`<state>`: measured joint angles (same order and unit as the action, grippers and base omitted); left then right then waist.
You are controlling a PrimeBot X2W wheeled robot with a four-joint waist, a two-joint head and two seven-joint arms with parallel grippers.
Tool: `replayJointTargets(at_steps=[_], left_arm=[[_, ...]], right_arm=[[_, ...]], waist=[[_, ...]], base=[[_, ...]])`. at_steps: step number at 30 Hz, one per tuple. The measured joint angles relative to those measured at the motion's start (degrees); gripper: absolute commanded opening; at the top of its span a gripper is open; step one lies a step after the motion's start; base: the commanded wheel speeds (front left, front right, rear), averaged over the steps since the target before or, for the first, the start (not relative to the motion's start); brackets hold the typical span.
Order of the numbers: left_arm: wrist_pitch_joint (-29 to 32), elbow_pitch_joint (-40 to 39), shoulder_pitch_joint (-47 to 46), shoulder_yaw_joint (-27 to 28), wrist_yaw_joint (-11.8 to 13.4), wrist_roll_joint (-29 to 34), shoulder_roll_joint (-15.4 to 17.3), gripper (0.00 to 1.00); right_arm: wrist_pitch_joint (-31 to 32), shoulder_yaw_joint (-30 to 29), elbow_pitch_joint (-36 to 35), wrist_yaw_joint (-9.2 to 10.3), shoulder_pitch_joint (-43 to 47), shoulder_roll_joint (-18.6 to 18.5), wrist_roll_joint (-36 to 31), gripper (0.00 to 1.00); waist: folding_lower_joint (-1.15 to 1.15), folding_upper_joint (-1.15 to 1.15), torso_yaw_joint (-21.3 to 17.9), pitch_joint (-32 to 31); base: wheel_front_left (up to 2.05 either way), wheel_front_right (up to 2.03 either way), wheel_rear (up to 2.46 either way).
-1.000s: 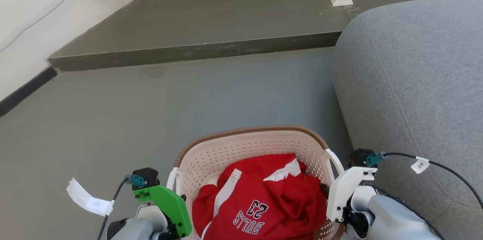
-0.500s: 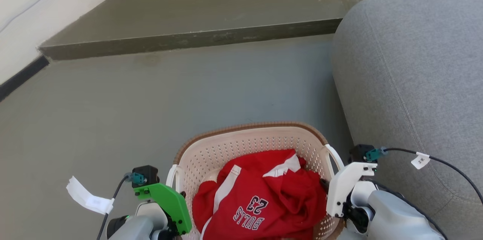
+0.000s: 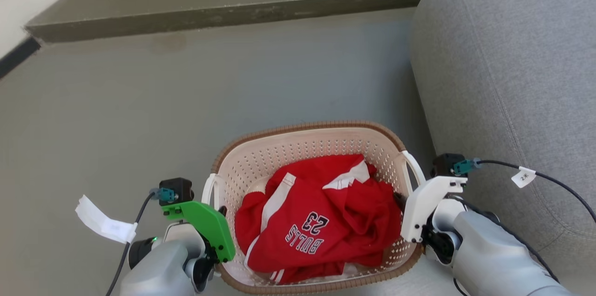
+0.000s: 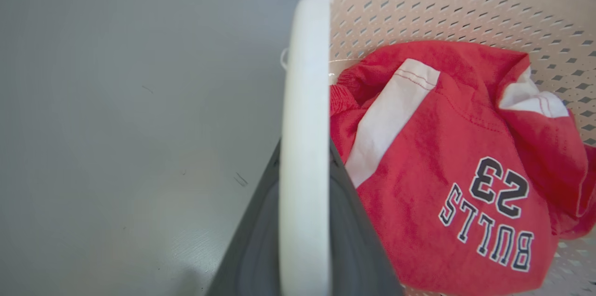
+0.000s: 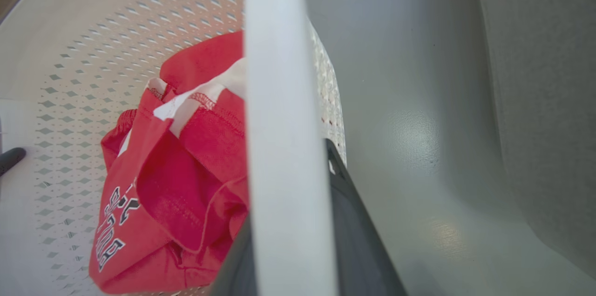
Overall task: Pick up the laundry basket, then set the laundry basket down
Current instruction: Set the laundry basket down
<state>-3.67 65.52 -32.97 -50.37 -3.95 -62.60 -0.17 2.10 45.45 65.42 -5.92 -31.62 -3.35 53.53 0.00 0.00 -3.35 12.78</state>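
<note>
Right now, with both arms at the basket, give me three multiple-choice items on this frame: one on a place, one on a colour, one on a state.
1. On which side of the laundry basket does the grey sofa lie?
A. the robot's left
B. the robot's right
C. underneath it

2. What colour is the garment in the basket?
A. red
B. blue
C. yellow

3. What is the left tool doing?
A. hanging open in the air
B. pinching the garment
C. shut on the basket's white handle

Answers:
1 B: the head view shows the sofa past the basket's right side.
2 A: it is red, with white panels and "BULLS 23".
3 C: the left wrist view shows the handle running between its dark fingers.
</note>
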Motion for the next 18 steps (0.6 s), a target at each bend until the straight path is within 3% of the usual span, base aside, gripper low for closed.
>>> replayJointTargets(at_steps=[18], left_arm=[[-3.7,-0.1,-6.5,0.0,0.4,0.7,0.2,0.0]], right_arm=[[-3.6,-0.3,0.4,0.0,-6.4,-0.2,0.0,0.0]], waist=[[0.0,0.0,0.1,8.1]], base=[[0.0,0.0,0.0]])
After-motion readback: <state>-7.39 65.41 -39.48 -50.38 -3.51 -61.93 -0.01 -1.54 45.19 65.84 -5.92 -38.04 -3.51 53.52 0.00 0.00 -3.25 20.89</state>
